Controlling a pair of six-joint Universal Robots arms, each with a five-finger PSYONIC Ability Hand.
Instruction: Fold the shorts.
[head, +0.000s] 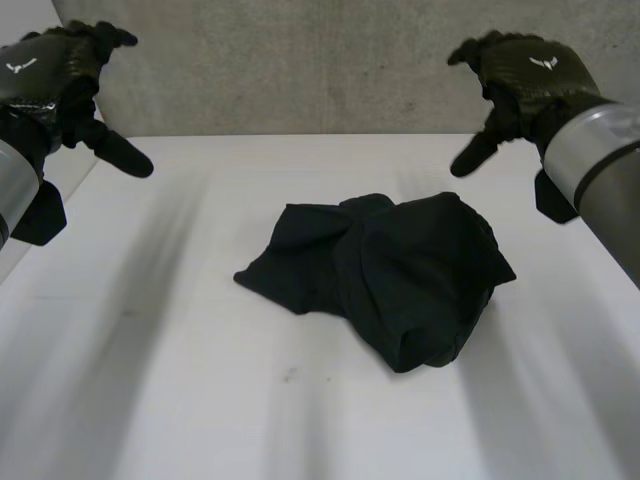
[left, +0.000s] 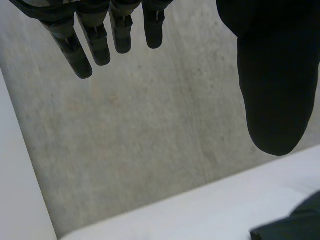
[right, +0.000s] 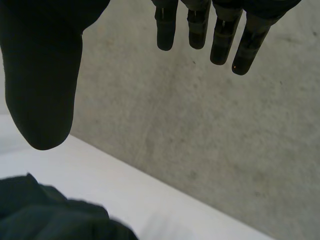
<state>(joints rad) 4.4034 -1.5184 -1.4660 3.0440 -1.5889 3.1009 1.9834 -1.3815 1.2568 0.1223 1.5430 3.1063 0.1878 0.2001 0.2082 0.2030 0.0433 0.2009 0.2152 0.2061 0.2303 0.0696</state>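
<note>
The black shorts (head: 390, 275) lie crumpled in a heap at the middle of the white table (head: 150, 380). My left hand (head: 60, 75) hovers high at the far left, well clear of the cloth, its fingers (left: 85, 45) straight and its thumb (left: 275, 85) spread apart. My right hand (head: 520, 80) hangs high at the far right, also off the cloth, with straight fingers (right: 220, 35) and a spread thumb (right: 42, 85). A bit of the shorts (left: 295, 225) shows below the left thumb, and a fold of the shorts (right: 45, 215) lies below the right thumb.
A grey concrete wall (head: 320, 70) rises right behind the table's far edge. Bare white tabletop surrounds the shorts on all sides, with wide room at the front and left.
</note>
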